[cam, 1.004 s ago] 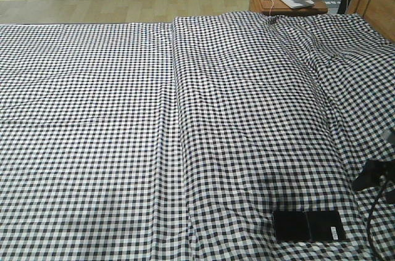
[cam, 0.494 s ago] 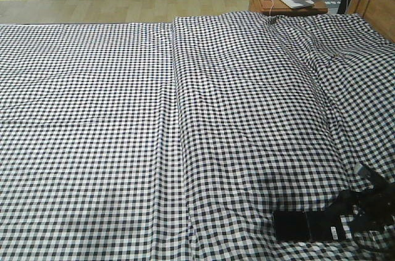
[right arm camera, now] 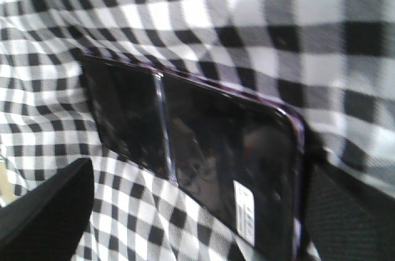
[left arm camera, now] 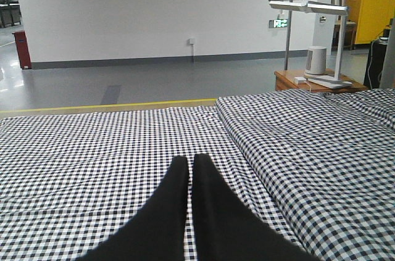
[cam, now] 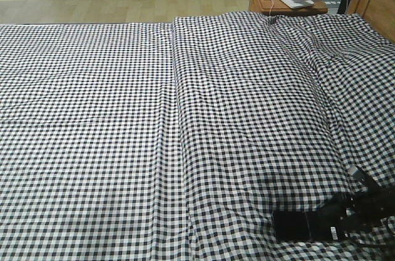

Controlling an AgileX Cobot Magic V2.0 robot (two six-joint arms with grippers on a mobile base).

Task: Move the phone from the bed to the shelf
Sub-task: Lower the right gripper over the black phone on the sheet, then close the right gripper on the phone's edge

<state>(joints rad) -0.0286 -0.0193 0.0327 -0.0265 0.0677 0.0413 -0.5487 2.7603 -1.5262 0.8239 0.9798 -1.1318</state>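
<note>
At the 5 o'clock corner of the front view, the phone [cam: 296, 225] lies flat on the bed [cam: 123, 119], screen side up, its two glossy black panels side by side with the crease between them. My right gripper [cam: 336, 218] comes in from 3 o'clock, low over the panel that carries the small white sticker [right arm camera: 245, 204].

From my right wrist the phone runs from 10 o'clock down to 5 o'clock. My jaws are spread with the slab between them. One finger [right arm camera: 46, 211] sits at 7 o'clock, apart from the phone, with checked sheet showing in the gap. The other finger [right arm camera: 349, 211] sits at 4 o'clock, just beside the phone's rounded short end; I cannot tell whether it touches. Nothing is pinched.

My left gripper [left arm camera: 189, 168] hangs over open sheet, its two black fingers pressed together tip to tip with nothing between them.

The sheet has a long ridge running from 12 to 6 o'clock through the middle of the front view. Past the bed's far edge, at 1 o'clock, stands a small orange-brown nightstand [cam: 287, 3] with white items on top.
</note>
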